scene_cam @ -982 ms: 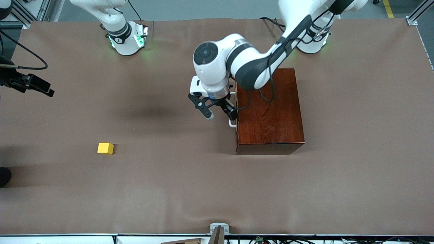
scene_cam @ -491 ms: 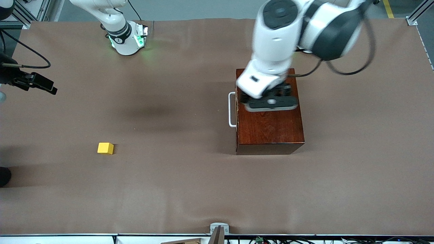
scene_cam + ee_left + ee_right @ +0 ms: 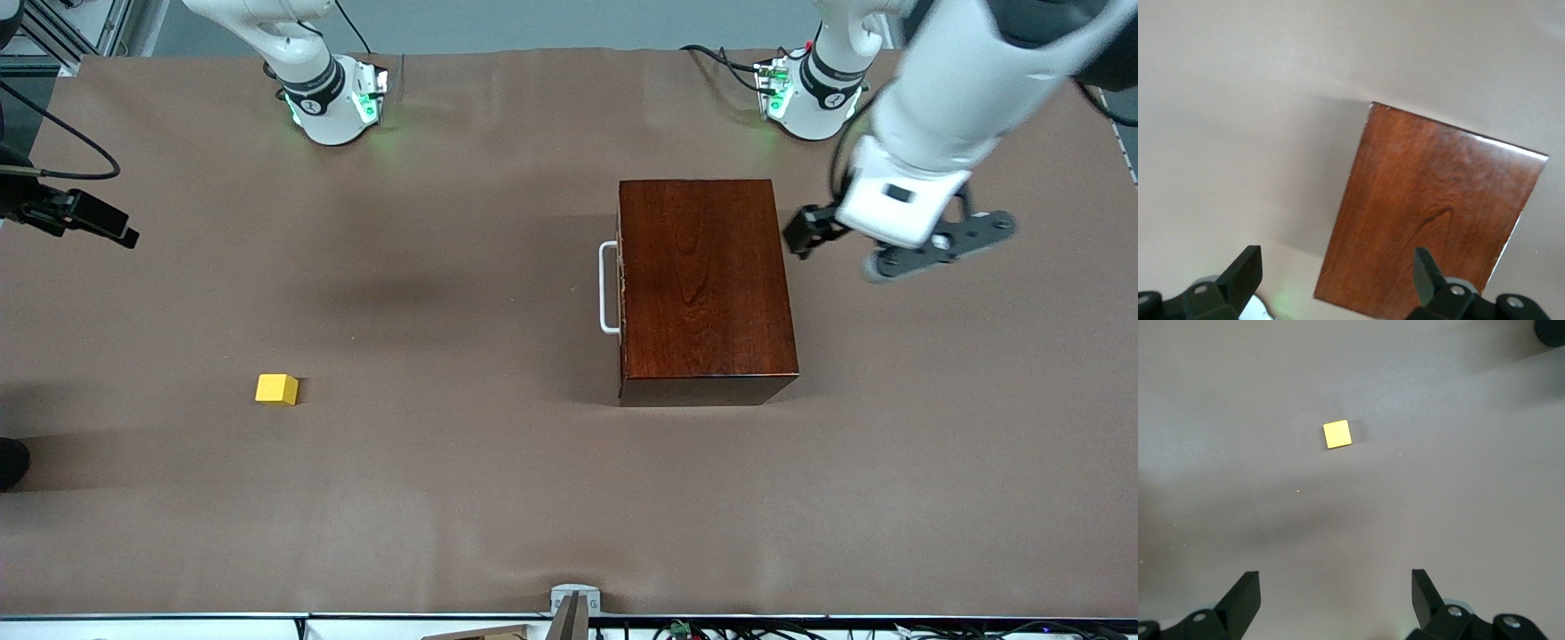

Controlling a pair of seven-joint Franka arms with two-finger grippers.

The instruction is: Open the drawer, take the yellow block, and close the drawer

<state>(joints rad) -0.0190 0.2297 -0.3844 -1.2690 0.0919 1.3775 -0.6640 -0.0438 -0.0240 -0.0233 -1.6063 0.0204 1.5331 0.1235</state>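
Note:
The dark mahogany box (image 3: 705, 284) stands mid-table with the drawer shut; only its white bar handle (image 3: 609, 287) shows, and the pale tray is hidden. The yellow block (image 3: 276, 388) lies on the brown cloth toward the right arm's end, apart from the box. My left gripper (image 3: 938, 244) is open and empty, up in the air over the cloth beside the box, toward the left arm's end. Its wrist view (image 3: 1336, 267) looks down on the box top (image 3: 1438, 213). My right gripper (image 3: 98, 220) is open and empty, high over the table's edge at the right arm's end; its wrist view (image 3: 1335, 587) shows the block (image 3: 1337, 434) below.
The brown cloth (image 3: 498, 498) covers the whole table. The two arm bases (image 3: 333, 98) (image 3: 809, 93) stand along the farthest edge from the front camera. A small grey mount (image 3: 573, 600) sits at the nearest edge.
My left gripper has left the drawer handle, risen and swung over the box to its left-arm side. The drawer stays shut. The right gripper has hardly moved.

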